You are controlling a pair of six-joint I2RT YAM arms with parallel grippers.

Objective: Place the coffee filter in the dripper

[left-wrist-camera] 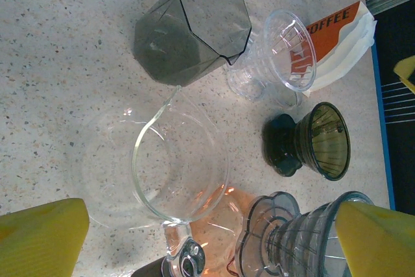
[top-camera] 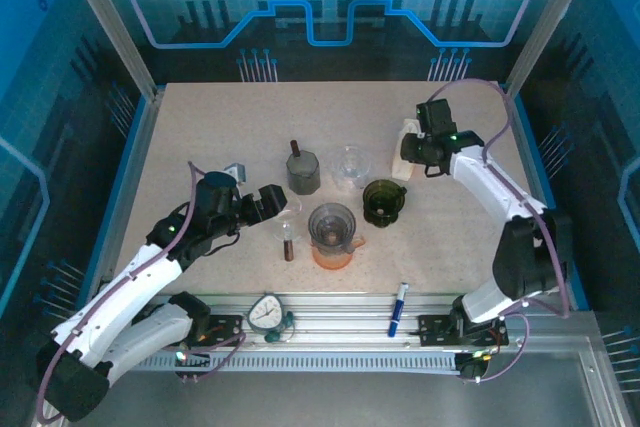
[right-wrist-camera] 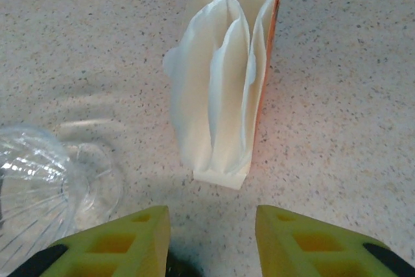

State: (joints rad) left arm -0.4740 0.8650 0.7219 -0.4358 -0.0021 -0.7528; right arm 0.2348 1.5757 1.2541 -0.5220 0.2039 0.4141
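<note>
A pack of white paper coffee filters (right-wrist-camera: 220,89) stands in an open carton with an orange side (top-camera: 405,142), at the back right of the table. My right gripper (right-wrist-camera: 213,238) hovers just short of it, jaws apart with nothing between them; it sits beside the pack (top-camera: 418,150). A dark green dripper (top-camera: 384,199) stands in front of the pack (left-wrist-camera: 318,141). A clear dripper (top-camera: 352,165) is to its left (right-wrist-camera: 39,186). My left gripper (top-camera: 265,202) is wide open above a glass server (left-wrist-camera: 178,167).
A grey dripper (top-camera: 332,227) sits on an orange-tinted server (left-wrist-camera: 214,225) at table centre. A dark grey faceted jug (top-camera: 303,172) stands behind it. A blue pen (top-camera: 399,307) and a round dial (top-camera: 267,312) lie on the front rail.
</note>
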